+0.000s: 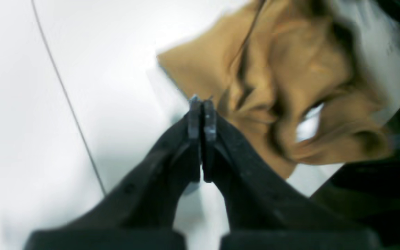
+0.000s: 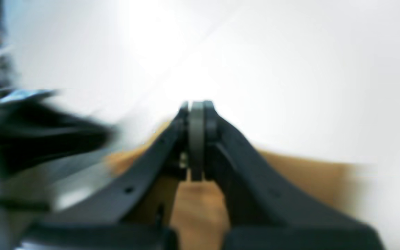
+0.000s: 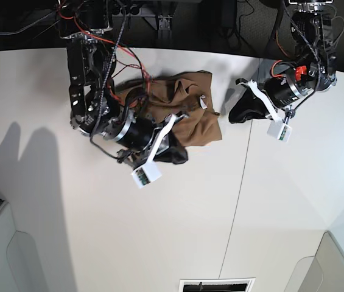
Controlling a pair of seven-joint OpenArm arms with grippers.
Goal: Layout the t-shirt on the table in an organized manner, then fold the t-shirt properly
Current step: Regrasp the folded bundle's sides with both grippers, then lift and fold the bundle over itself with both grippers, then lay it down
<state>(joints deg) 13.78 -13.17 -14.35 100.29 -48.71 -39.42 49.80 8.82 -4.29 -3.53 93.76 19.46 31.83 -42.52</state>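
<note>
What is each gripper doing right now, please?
Left gripper: closed, holding nothing, beside the t-shirt.
Right gripper: closed, over the t-shirt; no fabric visibly held.

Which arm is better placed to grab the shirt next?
Right gripper: shut, hovering over the crumpled shirt. The left gripper sits shut beside the shirt, above bare table.

Wide bare table (image 3: 159, 231) toward the near edge — open for passage. Crumpled t-shirt (image 3: 190, 115) and right arm (image 3: 108, 118) crowding the far-left part; grey bins (image 3: 13, 255) at the near corners.
</note>
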